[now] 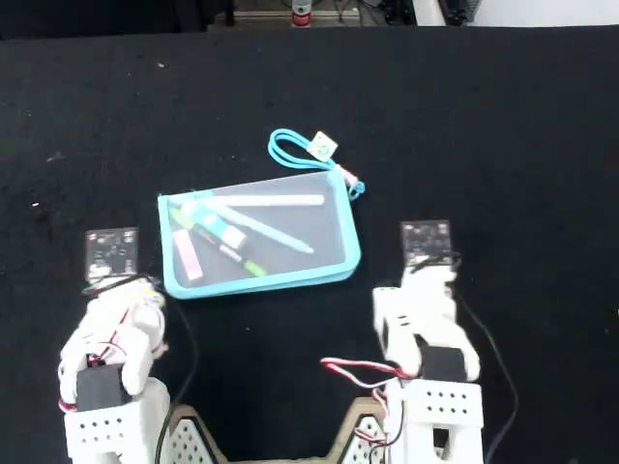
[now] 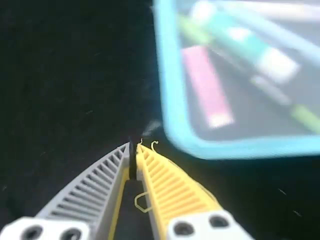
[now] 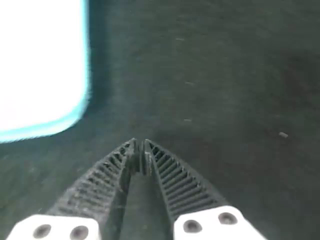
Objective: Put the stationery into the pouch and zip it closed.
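The black table [image 1: 484, 126] carries a cyan-edged pouch [image 1: 261, 282] at the centre of the high view. Its long axis runs left to right across the frame, the right end tilted a little higher.

The left claw [image 2: 134, 150] sits at lower left, fingers pressed together and pinching nothing. Its tips are over bare table just beside the pouch's lower left corner, not touching it. The right claw [image 3: 139, 150] sits at lower right, also pressed together and empty, near the pouch's lower right corner but apart from it.

Through the clear front show a white pen [image 1: 276, 201] lying along the top edge, a light blue pen [image 1: 271, 232] slanting down to the right, and a pink eraser [image 1: 188, 255] at the left end. A cyan strap [image 1: 290, 150] loops from the upper right corner.
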Controlling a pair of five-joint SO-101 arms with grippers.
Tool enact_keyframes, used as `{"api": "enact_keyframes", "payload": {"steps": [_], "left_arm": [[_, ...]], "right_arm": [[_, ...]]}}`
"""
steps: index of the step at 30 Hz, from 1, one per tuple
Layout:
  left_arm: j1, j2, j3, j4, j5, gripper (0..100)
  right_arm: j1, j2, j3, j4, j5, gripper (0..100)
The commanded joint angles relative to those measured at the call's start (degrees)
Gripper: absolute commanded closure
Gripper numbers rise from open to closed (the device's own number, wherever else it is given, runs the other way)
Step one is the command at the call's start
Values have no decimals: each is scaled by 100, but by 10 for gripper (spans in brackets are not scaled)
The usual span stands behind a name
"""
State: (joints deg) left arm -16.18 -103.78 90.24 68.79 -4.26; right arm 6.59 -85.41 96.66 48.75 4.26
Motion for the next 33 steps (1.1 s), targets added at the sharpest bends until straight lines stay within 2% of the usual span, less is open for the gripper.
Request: {"api": "enact_keyframes", "payload": {"steps": [1, 6, 23, 26, 30, 33], "left_arm": [[-286, 18, 251, -105, 62, 970], [-338, 18, 716, -62, 97, 970], [-295, 9, 716, -53, 88, 970], [-286, -97, 716, -53, 88, 970], [-286, -123, 708, -53, 88, 970], [-268, -123, 708, -53, 88, 970]], "right_arm": [[281, -48, 48, -114, -35, 986], [290, -57, 57, 105, -44, 986], [325, -286, 57, 185, -26, 986], [325, -945, 57, 782, -26, 986], [308, -1895, 13, 2365, -18, 986], [290, -2378, -13, 2637, -18, 985]]}}
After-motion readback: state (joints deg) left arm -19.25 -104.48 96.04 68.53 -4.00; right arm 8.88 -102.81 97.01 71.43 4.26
